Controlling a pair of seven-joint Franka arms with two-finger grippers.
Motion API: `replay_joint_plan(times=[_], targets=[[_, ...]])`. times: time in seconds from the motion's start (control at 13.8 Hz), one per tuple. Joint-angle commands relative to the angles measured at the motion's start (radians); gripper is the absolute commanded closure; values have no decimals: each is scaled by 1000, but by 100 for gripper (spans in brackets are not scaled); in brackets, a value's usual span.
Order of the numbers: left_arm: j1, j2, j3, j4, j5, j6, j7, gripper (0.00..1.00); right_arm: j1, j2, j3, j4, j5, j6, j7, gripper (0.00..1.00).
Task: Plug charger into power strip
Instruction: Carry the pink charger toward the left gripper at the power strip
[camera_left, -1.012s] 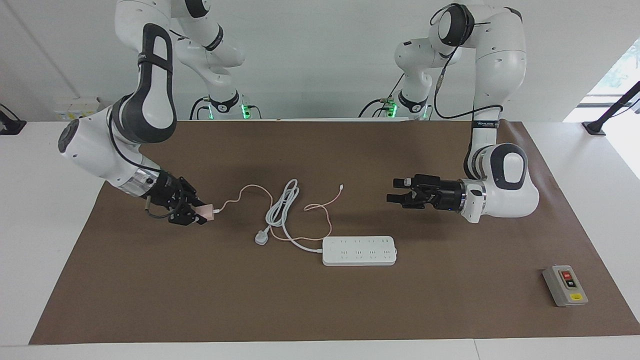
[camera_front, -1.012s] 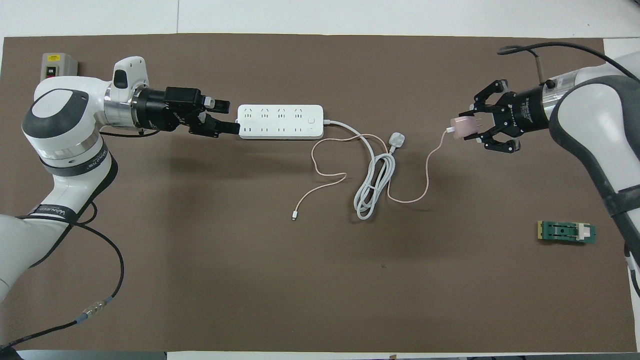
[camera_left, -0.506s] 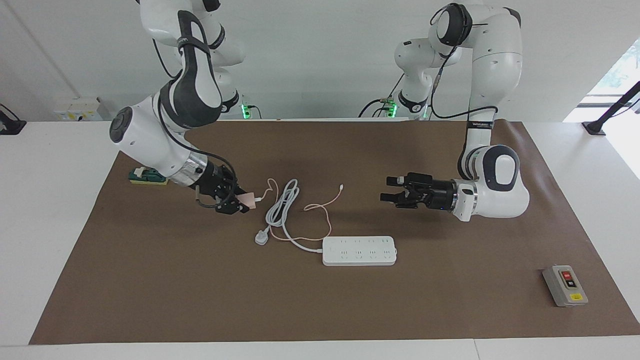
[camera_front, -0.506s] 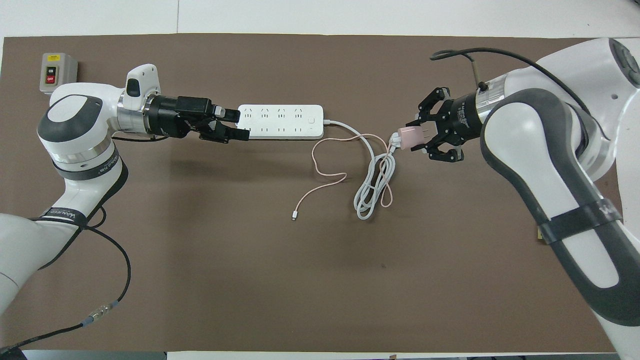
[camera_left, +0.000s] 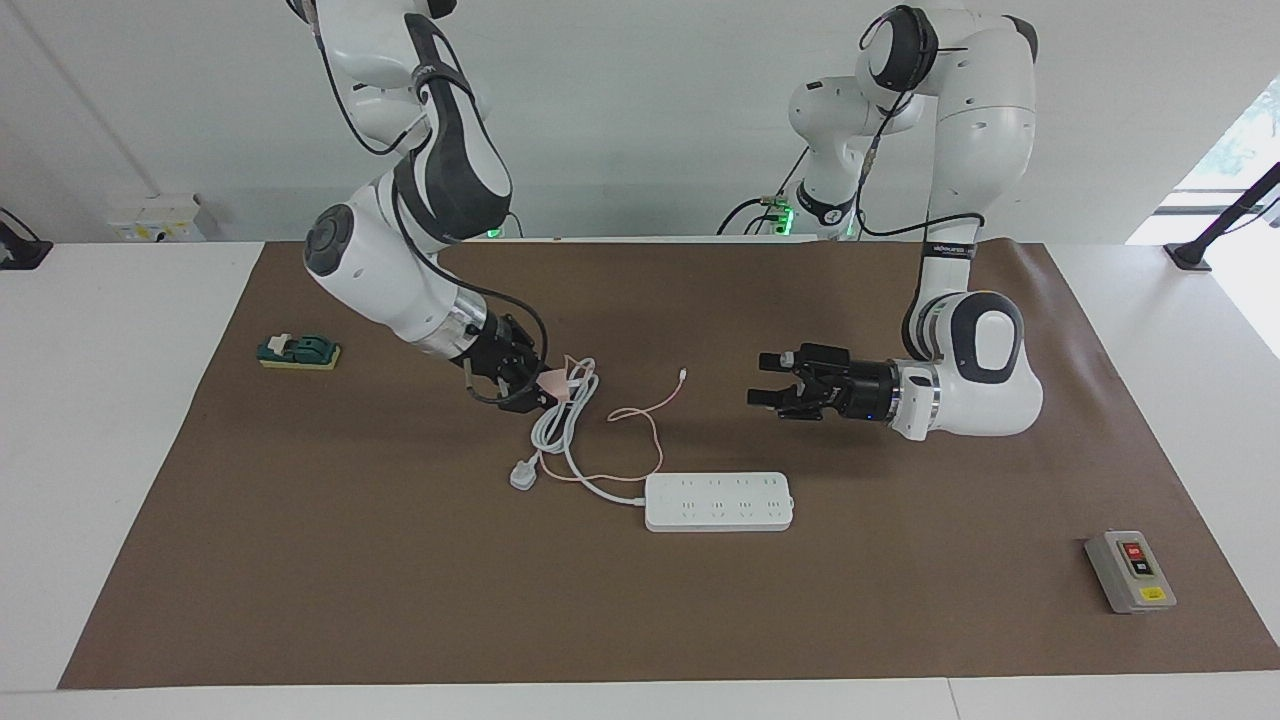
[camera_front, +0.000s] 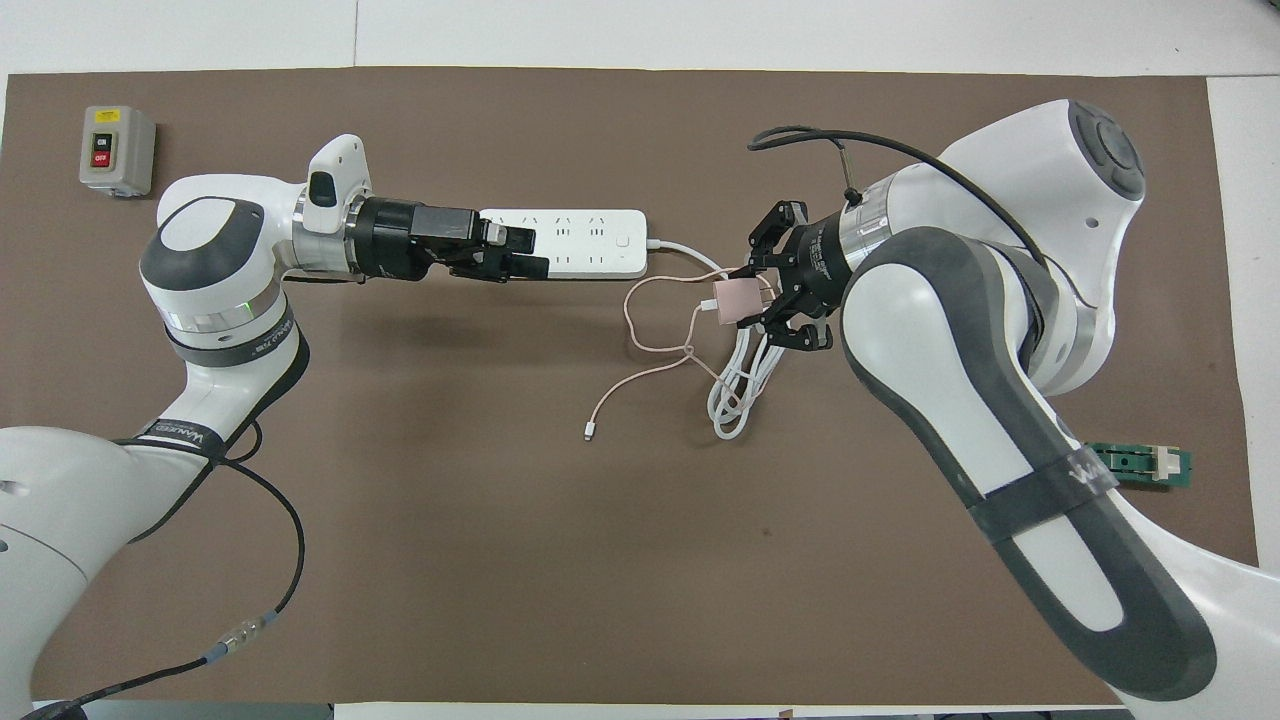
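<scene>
My right gripper (camera_left: 543, 388) is shut on the charger (camera_left: 554, 380), a pale-pink cube (camera_front: 733, 300), and holds it in the air over the coiled white cord (camera_front: 742, 385). Its thin pink cable (camera_front: 655, 352) trails across the mat to a tiny connector (camera_front: 590, 433). The power strip (camera_left: 720, 501) lies flat on the brown mat, sockets up. My left gripper (camera_left: 763, 381) is open and empty, pointing sideways. In the overhead view the left gripper (camera_front: 536, 253) covers the end of the power strip (camera_front: 600, 250) toward the left arm.
A white three-pin plug (camera_left: 523, 475) and its thick cord (camera_left: 566, 405) lie beside the strip. A grey switch box (camera_left: 1130, 570) sits toward the left arm's end. A green block (camera_left: 298, 351) rests at the mat's edge toward the right arm's end.
My right gripper has carried the charger from its end of the table to over the coiled white cord, bunching the pink cable. My left gripper has edged a little toward the middle, still open.
</scene>
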Motion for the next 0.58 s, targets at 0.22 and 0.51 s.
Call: replay_joint_plan(times=[0.22,0.51], targets=[[-85,-101,13,-161,-75,138,35,0,12,6,-4,68,15,54,63,100],[-142,-110,11,-168,-157,219,28,0,41,178,-5,344,-43,-24,210,100]])
